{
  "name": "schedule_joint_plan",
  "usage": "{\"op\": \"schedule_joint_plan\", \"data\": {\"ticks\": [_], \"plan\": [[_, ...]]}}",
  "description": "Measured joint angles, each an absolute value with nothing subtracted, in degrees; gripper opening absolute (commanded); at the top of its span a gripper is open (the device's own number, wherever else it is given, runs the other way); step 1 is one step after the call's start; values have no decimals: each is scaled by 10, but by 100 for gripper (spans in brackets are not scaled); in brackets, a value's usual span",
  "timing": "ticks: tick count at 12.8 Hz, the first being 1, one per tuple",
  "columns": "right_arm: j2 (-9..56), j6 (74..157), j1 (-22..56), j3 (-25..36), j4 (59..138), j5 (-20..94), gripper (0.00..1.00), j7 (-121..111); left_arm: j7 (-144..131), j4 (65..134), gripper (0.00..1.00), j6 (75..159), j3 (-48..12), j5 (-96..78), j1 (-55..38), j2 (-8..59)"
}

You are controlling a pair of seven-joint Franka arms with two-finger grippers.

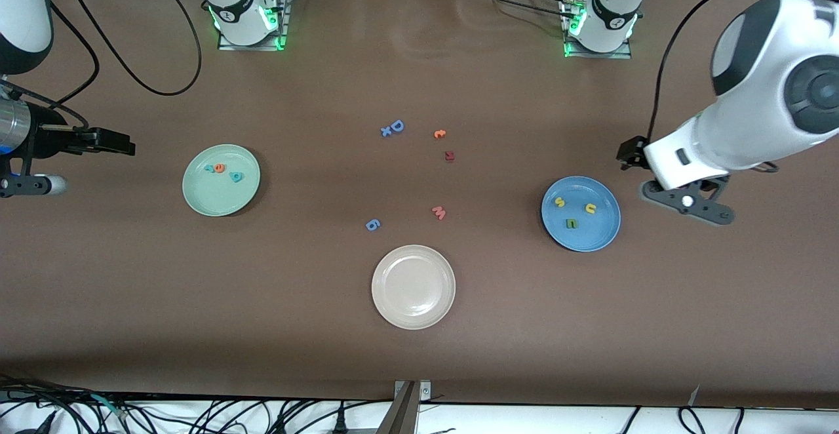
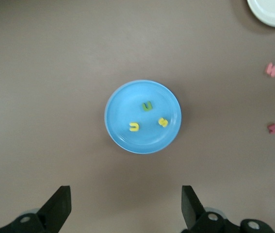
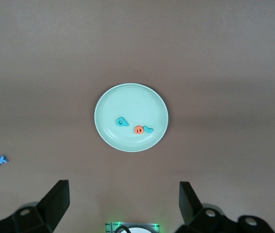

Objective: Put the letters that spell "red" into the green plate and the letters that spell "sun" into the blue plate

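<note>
The green plate lies toward the right arm's end. In it rest a thin teal "r", an orange "e" and a teal "d". The blue plate lies toward the left arm's end and holds a yellow "s", a yellow "u" and an olive-green "n". My right gripper hangs open and empty high over the table by the green plate. High beside the blue plate, my left gripper is open and empty too.
A beige-white plate sits mid-table, nearer the front camera. Loose letters lie between the plates: a blue "D" with an "x", an orange piece, a dark red piece, a pink "w" and a blue "6".
</note>
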State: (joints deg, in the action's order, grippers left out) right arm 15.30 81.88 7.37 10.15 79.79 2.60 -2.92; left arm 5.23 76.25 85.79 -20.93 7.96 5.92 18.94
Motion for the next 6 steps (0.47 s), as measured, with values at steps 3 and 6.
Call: {"op": "schedule_joint_plan", "data": {"ticks": [3, 6], "plan": [[151, 826, 26, 37, 797, -7, 100, -29, 38, 751, 100, 858, -150, 75, 31, 166], [142, 832, -20, -17, 804, -9, 100, -29, -20, 762, 100, 860, -69, 19, -19, 135]]}}
